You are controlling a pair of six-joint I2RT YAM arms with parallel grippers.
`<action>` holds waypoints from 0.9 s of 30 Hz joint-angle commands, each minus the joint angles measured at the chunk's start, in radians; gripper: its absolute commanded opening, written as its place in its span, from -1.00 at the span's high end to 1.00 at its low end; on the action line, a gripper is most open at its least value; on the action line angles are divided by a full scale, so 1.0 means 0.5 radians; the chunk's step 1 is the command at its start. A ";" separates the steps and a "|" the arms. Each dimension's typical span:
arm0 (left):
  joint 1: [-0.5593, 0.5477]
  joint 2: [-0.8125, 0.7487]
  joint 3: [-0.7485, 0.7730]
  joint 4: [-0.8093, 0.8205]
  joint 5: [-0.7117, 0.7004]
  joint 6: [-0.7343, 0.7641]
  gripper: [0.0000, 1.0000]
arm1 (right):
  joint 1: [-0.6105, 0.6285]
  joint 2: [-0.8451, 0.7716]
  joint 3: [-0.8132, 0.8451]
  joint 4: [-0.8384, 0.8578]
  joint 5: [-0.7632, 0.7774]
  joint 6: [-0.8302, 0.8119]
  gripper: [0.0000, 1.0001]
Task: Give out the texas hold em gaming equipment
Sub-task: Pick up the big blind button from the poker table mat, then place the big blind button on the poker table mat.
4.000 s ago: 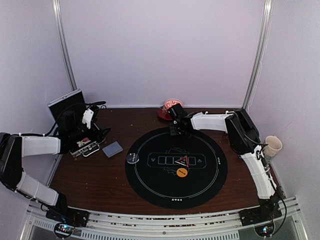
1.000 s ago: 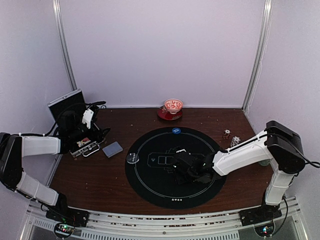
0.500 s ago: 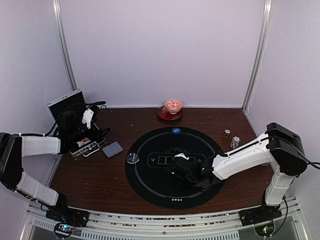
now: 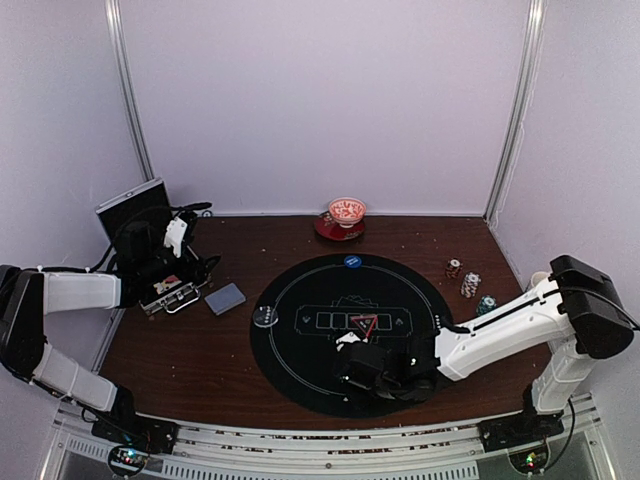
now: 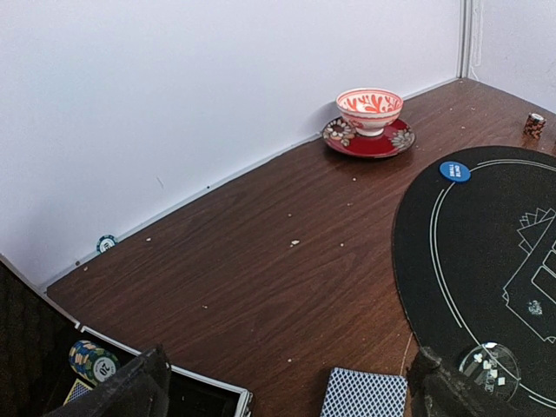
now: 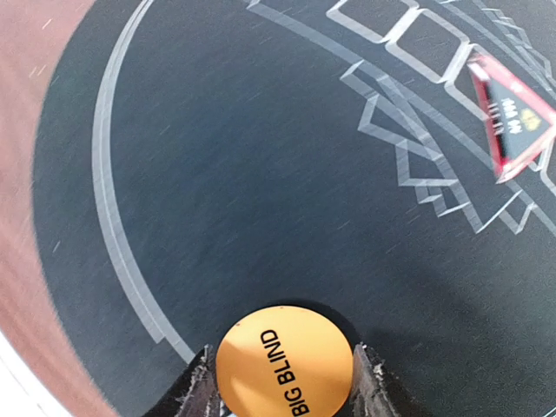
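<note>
The right pincer (image 6: 282, 372) is clenching a round orange disc lettered BIG BLIND (image 6: 284, 347) between its two fingers, over the near part of the big round black mat with white lines (image 4: 300, 370). The right arm (image 4: 500, 325) is reaching in from the right near corner of the bench (image 4: 200, 350), stretched low and leftward. The left pincer (image 5: 282, 395) is standing released, jaws wide, at the bench's left edge, the left arm (image 4: 80, 290) folded back on itself. A grey-blue-backed deck of cards (image 4: 225, 298) is lying just beside the mat's left edge; a small blue disc (image 4: 352, 262) is sitting on its far edge.
</note>
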 commanded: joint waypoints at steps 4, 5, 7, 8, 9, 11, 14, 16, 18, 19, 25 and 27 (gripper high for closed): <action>-0.001 -0.004 0.038 0.060 -0.010 0.020 -0.96 | 0.150 -0.027 -0.020 -0.110 0.013 0.064 0.06; -0.002 -0.005 0.038 0.061 -0.009 0.020 -0.96 | 0.174 -0.027 -0.023 -0.130 0.027 0.083 0.05; -0.002 -0.005 0.038 0.061 -0.009 0.020 -0.96 | 0.195 -0.036 -0.031 -0.149 0.048 0.118 0.05; 0.000 -0.005 0.038 0.060 -0.010 0.021 -0.96 | 0.202 -0.042 -0.040 -0.152 0.047 0.137 0.05; -0.001 -0.004 0.038 0.059 -0.009 0.021 -0.96 | 0.211 -0.049 -0.049 -0.151 0.050 0.147 0.04; -0.003 -0.005 0.038 0.059 -0.010 0.021 -0.96 | 0.226 -0.063 -0.069 -0.156 0.053 0.169 0.04; -0.003 -0.005 0.038 0.057 -0.011 0.019 -0.96 | 0.250 -0.074 -0.103 -0.138 0.050 0.192 0.03; -0.002 -0.003 0.041 0.059 -0.015 0.020 -0.96 | 0.261 -0.067 -0.112 -0.132 0.048 0.204 0.02; -0.003 0.000 0.041 0.058 -0.018 0.019 -0.96 | 0.269 -0.057 -0.117 -0.120 0.040 0.207 0.02; -0.003 0.001 0.042 0.058 -0.018 0.021 -0.96 | 0.271 -0.049 -0.119 -0.119 0.037 0.208 0.02; -0.003 0.001 0.041 0.061 -0.022 0.021 -0.96 | 0.298 -0.017 -0.102 -0.112 0.021 0.203 0.01; -0.001 0.001 0.041 0.061 -0.025 0.020 -0.96 | 0.311 -0.019 -0.087 -0.126 0.024 0.204 0.01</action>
